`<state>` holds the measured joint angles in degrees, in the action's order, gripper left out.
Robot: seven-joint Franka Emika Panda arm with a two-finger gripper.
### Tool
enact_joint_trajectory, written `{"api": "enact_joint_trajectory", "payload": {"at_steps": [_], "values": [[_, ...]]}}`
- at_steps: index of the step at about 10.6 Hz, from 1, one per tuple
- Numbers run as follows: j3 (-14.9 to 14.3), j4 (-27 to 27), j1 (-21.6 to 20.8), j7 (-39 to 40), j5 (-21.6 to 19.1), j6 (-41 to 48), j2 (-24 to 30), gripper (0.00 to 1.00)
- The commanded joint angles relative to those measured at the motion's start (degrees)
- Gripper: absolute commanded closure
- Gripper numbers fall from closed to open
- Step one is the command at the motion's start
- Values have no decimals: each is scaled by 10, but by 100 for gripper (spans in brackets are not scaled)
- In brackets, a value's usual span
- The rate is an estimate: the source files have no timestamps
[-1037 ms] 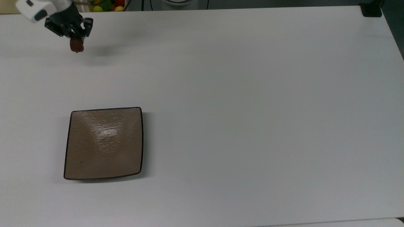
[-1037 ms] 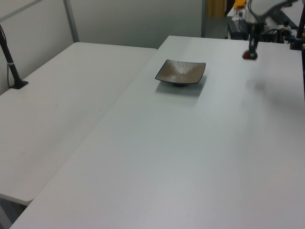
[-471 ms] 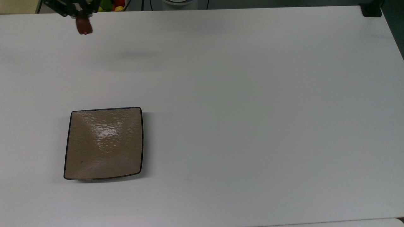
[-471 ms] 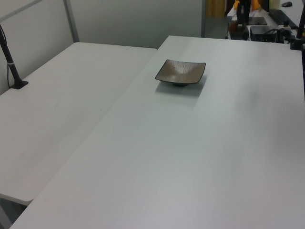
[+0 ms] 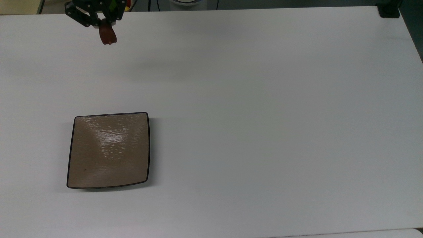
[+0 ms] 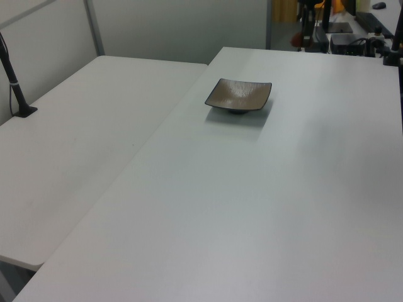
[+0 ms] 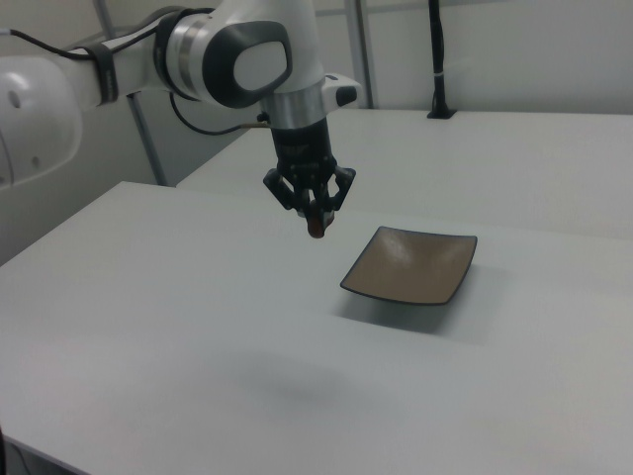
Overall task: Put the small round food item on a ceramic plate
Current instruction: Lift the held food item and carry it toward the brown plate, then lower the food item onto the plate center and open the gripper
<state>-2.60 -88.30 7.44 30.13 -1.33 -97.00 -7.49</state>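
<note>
Transport step: end effector clamped on small glossy reddish-brown food lump, raised above white surface; the next move calls for travel to the square tan ceramic plate lying below and aside of it.

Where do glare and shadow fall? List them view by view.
Top view: a white glare patch on the ceramic plate, and a faint soft shadow on the table to the right of the held small round food item. Right view: a dim shadow beneath the plate's near edge.
</note>
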Motion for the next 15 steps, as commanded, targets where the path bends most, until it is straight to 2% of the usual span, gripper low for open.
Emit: {"api": "enact_joint_trajectory", "payload": {"at_steps": [1, 2, 7, 12, 15], "values": [[-1, 80, -4, -1, -15, -19, -72, 86], [-1, 101, -4, -19, -15, -41, -94, 86], [-1, 127, -3, -41, -17, -178, -189, 84], [0, 128, -3, -41, -17, -305, -278, 84], [0, 143, -7, -41, -17, -329, -313, 84]]}}
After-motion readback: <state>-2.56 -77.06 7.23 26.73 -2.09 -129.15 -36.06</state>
